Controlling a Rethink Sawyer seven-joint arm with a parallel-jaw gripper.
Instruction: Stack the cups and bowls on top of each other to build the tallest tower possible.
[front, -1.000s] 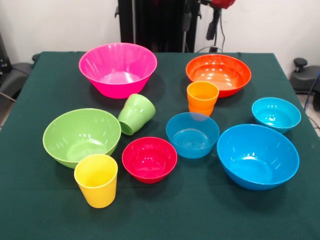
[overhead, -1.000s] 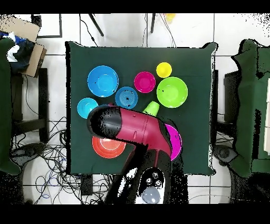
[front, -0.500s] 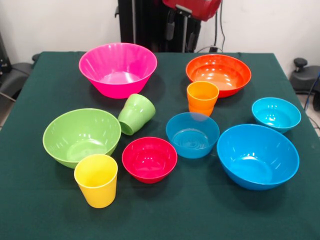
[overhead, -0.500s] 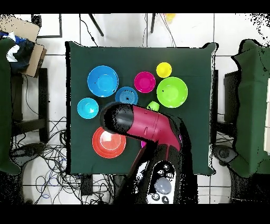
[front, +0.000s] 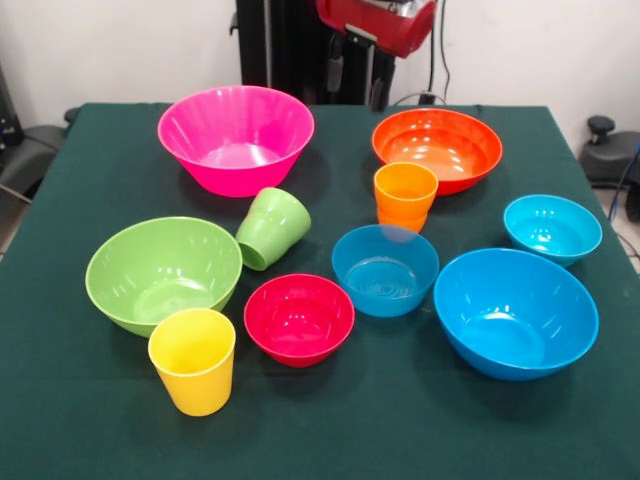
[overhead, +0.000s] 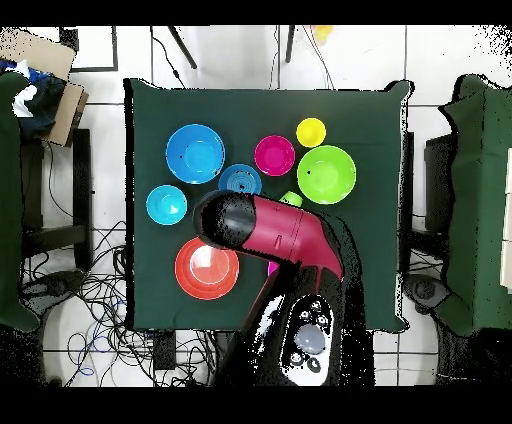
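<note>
Nothing's stacked yet imo. All 3 cups and 7 bowls sit separately on the green table. In the front view the pink bowl is upper left, the orange bowl upper right, the light green bowl mid left w/ the yellow cup touching or just in front of it at lower left. The red bowl and a small blue bowl are around centre, the big blue bowl lower right, and a cyan bowl at mid right. The orange cup stands upright just below the orange bowl. The green cup is tipped over, long axis running lower left to upper right, mouth toward the upper right.

The gripper hangs at the top centre of the frame, between the pink and orange bowls but well above the table, so everything lies below it in the picture. Nearest are those 2 big bowls; the cups are further down.

2 dark fingers show w/ a gap between them, and it's carrying nothing and touching nothing. Looks released, though the top edge crops it so I'm not 100% sure. The overhead view only shows the red arm covering the pink bowl area.
</note>
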